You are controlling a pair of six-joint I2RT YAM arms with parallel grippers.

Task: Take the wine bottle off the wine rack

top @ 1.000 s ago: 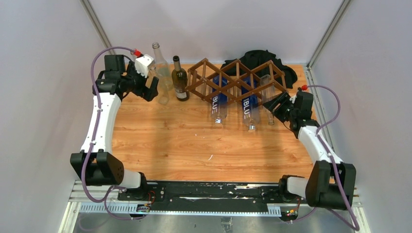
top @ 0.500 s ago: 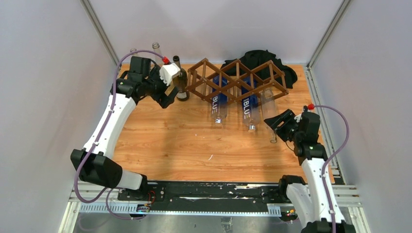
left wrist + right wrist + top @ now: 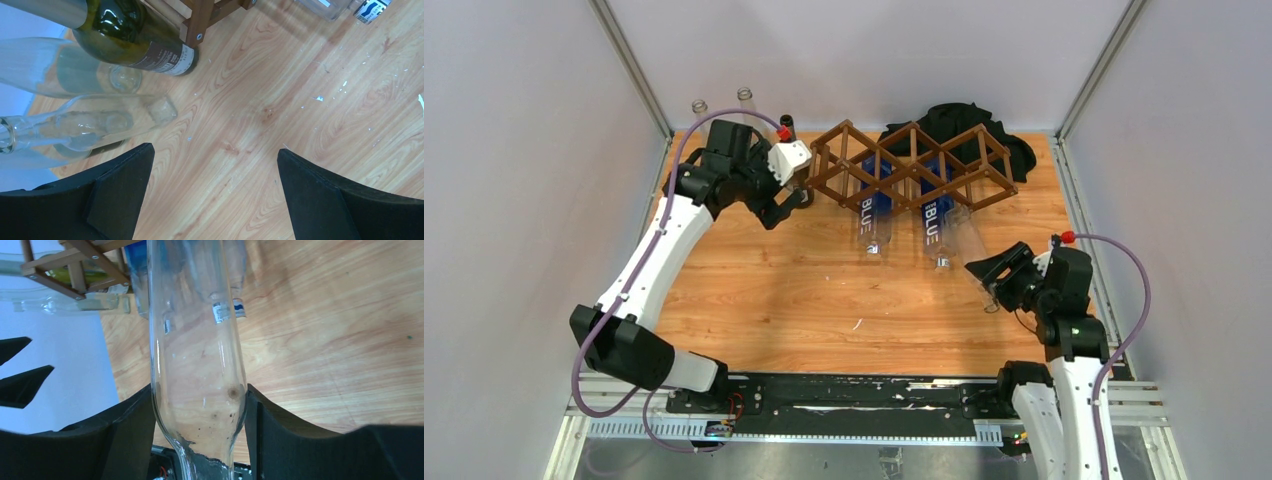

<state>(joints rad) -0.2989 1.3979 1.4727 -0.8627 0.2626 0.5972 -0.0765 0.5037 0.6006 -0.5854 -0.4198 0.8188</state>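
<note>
**While one bottle sits at the rack's edge, slip and snag are the risks**

As the top view shows it, the right gripper is clamped on a clear wine bottle near its neck. The bottle's butt end lies just at the front of the wine rack, and I cannot tell whether it is fully free. Two blue-labelled bottles lie in the rack beside it. A skewed pull could catch a slat and drag the rack.

The left wrist view shows the left gripper spread wide and empty above the table. It hangs near a dark green bottle, which a careless swing could topple.

Only the right wrist view shows smooth glass pinched between black fingers near the shoulder, where it might slide or pivot.
</note>
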